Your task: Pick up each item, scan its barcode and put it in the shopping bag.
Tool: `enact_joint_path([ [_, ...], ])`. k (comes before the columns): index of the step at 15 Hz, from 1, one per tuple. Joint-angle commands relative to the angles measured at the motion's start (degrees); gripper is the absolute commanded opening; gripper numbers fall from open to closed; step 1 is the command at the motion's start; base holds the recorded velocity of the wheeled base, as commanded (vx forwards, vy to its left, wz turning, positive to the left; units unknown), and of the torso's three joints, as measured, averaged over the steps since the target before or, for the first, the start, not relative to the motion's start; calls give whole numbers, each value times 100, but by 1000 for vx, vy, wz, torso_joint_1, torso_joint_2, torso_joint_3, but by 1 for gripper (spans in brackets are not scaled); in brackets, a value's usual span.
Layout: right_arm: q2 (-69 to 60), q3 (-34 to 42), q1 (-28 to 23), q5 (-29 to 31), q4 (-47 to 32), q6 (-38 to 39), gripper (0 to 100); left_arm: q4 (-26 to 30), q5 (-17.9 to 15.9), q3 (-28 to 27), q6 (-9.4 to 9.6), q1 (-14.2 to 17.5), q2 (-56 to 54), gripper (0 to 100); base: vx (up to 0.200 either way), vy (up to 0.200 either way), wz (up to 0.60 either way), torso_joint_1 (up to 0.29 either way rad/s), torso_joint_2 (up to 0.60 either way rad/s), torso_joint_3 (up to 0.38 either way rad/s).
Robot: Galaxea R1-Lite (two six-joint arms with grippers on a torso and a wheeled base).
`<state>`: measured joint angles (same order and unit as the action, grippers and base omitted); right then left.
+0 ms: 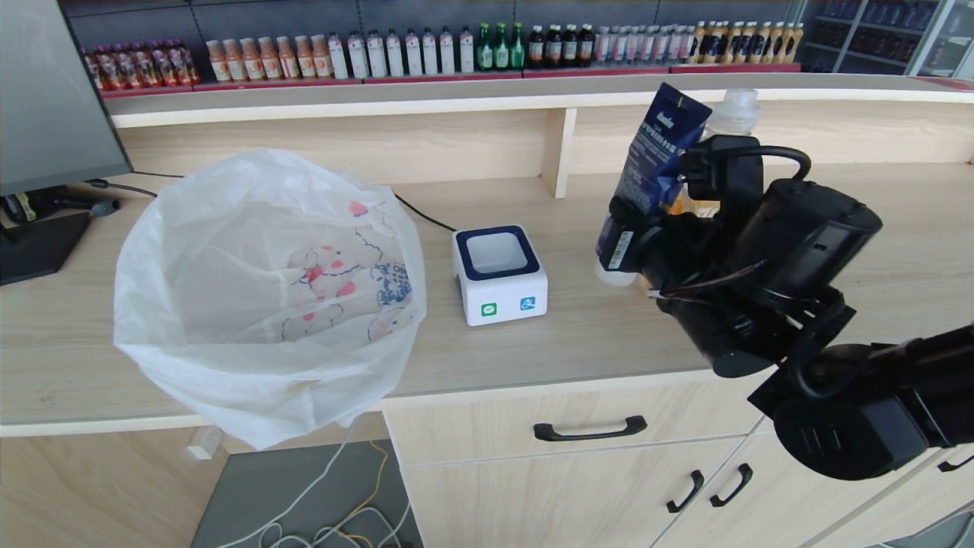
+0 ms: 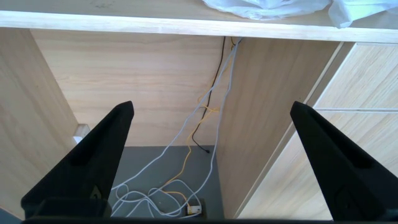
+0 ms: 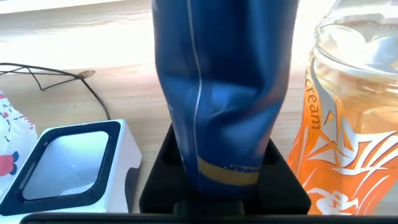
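The left gripper [image 2: 211,109] hangs under the counter [image 1: 578,342] edge, jaws spread wide, loose cables [image 2: 180,186] beyond. The right gripper [image 1: 638,242] clamps a dark blue tube [image 1: 656,156] above the counter, right of the scanner [image 1: 498,274], white cap down. The head view shows its barcode label; the right wrist view shows a gold band and dents. The shopping bag [image 1: 259,289] sits left of the scanner. An orange-labelled bottle [image 1: 734,114] stands behind the tube.

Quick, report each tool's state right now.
Left tool: open, holding nothing.
Right tool: shut on the blue tube.
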<state>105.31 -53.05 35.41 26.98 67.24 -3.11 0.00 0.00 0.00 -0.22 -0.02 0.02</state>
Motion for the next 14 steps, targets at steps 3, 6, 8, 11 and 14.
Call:
enact_joint_path([
  [3, -767, 111, 264, -35, -1, -120, 0, 0, 0, 0, -4, -6, -2, 100, 0, 0, 0, 0, 0, 0],
  [6, -1444, 788, 431, -96, -1, -313, 0, 0, 0, 0, -4, 2, -2, 100, 0, 0, 0, 0, 0, 0],
  [8, -1874, 1122, 581, -334, -18, -568, 0, 0, 0, 0, -4, -6, -2, 100, 0, 0, 0, 0, 0, 0],
  [11, -2358, 1517, 967, -369, -36, -594, 0, 0, 0, 0, -4, 2, -2, 100, 0, 0, 0, 0, 0, 0],
  [14, -2586, 1667, 1029, -799, -36, -454, 0, 0, 0, 0, -4, 2, -2, 100, 0, 0, 0, 0, 0, 0],
])
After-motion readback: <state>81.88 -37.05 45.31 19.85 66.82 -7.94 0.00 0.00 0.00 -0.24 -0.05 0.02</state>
